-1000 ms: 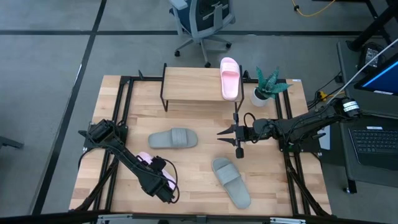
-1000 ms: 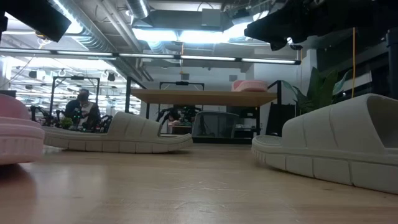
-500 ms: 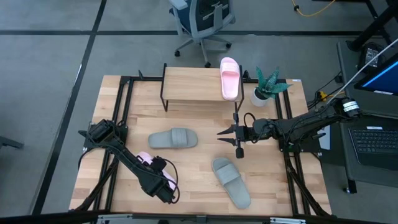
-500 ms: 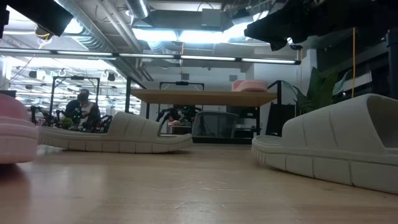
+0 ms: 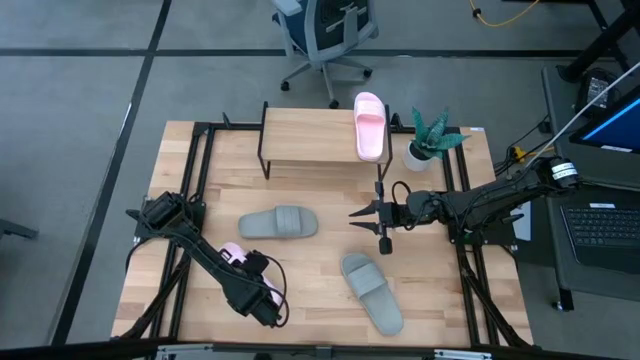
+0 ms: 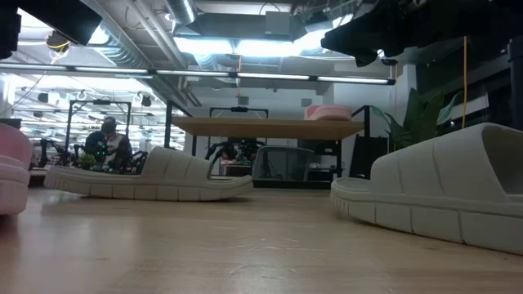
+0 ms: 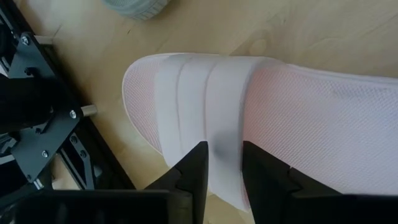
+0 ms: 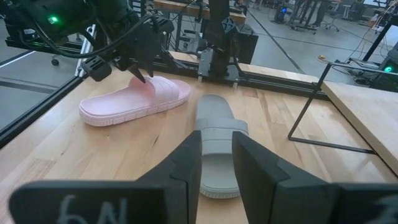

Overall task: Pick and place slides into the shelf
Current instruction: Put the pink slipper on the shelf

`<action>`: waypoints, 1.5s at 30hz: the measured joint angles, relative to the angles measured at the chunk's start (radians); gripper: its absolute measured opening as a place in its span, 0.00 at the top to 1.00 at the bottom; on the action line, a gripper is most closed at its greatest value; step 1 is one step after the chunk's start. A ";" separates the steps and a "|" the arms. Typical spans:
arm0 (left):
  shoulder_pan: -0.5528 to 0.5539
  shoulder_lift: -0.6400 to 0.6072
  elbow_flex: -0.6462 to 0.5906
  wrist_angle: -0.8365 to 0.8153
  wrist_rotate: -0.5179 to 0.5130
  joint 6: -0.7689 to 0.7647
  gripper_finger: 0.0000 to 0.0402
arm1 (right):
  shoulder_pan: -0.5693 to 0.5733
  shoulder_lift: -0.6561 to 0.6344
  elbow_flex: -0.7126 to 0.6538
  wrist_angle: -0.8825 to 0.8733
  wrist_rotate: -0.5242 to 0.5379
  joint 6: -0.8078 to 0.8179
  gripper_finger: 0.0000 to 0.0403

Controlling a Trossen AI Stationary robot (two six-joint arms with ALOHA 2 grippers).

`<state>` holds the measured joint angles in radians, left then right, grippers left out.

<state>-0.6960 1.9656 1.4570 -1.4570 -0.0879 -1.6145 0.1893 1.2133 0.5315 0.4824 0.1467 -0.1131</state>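
Observation:
One pale pink slide (image 5: 370,125) lies along the right end of the shelf (image 5: 305,140). A second pink slide (image 8: 134,99) is near the table's near left corner, with my left gripper (image 5: 265,298) above it and closing on it. A grey-green slide (image 5: 278,222) lies sole down mid-table. Another grey-green slide (image 5: 371,290) lies nearer the front edge. My right gripper (image 5: 358,212) hovers open right of the mid-table slide (image 8: 217,121), pointing toward it. My left gripper (image 7: 224,168) has its two fingers still apart at the edge of the pink slide's wide ribbed strap (image 7: 217,134). It comes from above, slanting down. The fingertips show plainly near the wrist picture's middle. The slide lies level and low; whether its sole (image 8: 106,118) touches the table I cannot tell.
A potted plant (image 5: 430,140) stands right of the shelf. Black frame rails (image 5: 195,190) run along the table's left and right sides. There is bare wood between the slides and in front of the shelf (image 6: 270,125). An office chair stands beyond the far edge.
In the low view the pink slide under my left gripper has shifted steadily toward the table's left, so less of it shows now. My right arm has kept still.

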 joint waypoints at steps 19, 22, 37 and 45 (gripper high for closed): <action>0.000 0.000 0.000 0.001 0.000 0.001 0.79 | 0.000 0.000 0.000 -0.001 0.000 0.000 0.78; 0.000 0.000 0.000 0.001 0.000 0.001 0.79 | 0.000 0.000 0.000 -0.001 0.000 0.000 0.78; 0.000 0.000 -0.001 0.004 0.003 0.000 0.98 | 0.000 0.000 0.000 -0.001 0.000 0.006 0.78; 0.000 0.000 -0.001 0.001 0.004 0.026 0.99 | 0.000 0.000 0.000 -0.001 0.000 0.007 0.78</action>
<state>-0.6960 1.9656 1.4563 -1.4563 -0.0841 -1.5884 0.1893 1.2133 0.5314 0.4814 0.1467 -0.1065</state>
